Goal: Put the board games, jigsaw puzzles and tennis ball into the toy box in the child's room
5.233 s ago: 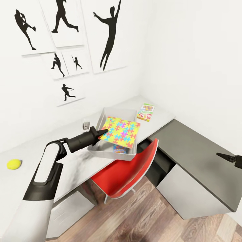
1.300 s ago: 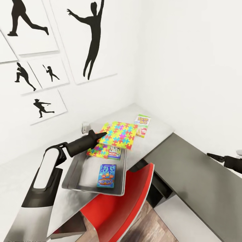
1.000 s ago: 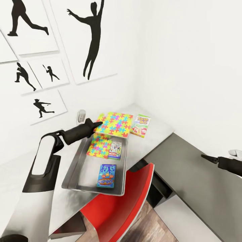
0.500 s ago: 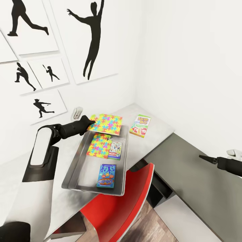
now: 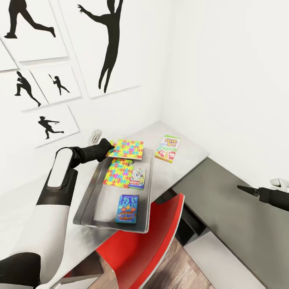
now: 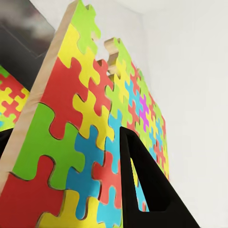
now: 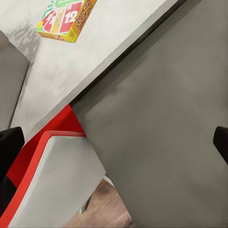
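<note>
I have the second jigsaw puzzle (image 5: 125, 149) pinched by one edge in my left gripper (image 5: 105, 147), with the jaws closed on it; the left wrist view shows a dark finger (image 6: 149, 190) laid flat against its coloured face. I'm holding it over the far end of the toy box (image 5: 90, 200) so that letting go should drop it inside rather than on the rim. The other puzzle (image 5: 119, 173) already lies on the box floor with two small game boxes, one touching it (image 5: 137, 179) and a blue one (image 5: 127, 208) nearer me. The Skip-Bo board game (image 5: 167, 148) sits on the pale surface (image 5: 184, 154) just beside the box, not yet put away. My right gripper (image 5: 245, 189) waits well apart over the dark surface (image 5: 241, 228), holding nothing; the right wrist view shows its jaws spread wide. The red chair (image 5: 152, 237) is tucked underneath.
</note>
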Available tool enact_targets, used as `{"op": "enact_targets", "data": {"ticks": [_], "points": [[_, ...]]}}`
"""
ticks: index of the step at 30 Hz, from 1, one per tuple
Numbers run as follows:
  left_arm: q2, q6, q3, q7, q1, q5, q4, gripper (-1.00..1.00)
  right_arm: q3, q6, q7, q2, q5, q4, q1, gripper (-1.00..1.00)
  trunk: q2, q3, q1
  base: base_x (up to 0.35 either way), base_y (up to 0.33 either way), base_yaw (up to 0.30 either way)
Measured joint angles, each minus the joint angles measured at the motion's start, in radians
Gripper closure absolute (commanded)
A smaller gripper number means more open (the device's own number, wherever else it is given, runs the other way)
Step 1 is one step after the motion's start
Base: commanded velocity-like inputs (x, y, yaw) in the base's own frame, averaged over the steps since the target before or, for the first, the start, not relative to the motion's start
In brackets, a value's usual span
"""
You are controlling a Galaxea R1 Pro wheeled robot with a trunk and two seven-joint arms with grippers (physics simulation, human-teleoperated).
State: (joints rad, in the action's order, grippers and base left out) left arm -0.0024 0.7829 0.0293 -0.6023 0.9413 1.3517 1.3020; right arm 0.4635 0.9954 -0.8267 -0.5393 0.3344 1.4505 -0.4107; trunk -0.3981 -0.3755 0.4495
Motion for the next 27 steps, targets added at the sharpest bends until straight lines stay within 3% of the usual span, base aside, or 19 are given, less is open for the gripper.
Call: {"op": "enact_targets", "data": {"ticks": [10,27], "points": [[-0.010,-0.023,-0.015,0.008,0.013,-0.024,-0.046,1.00,-0.001,0.033,0.000,-0.002,0.001,0.001,0.001,-1.00,0.000,-0.016,0.000,0.000,0.000,0.000],[-0.013,-0.023,-0.040,0.007,0.021,-0.031,-0.051,1.00,-0.004,0.045,0.001,0.004,0.002,0.001,0.002,-1.00,0.000,-0.043,0.000,0.000,0.000,0.000]]}}
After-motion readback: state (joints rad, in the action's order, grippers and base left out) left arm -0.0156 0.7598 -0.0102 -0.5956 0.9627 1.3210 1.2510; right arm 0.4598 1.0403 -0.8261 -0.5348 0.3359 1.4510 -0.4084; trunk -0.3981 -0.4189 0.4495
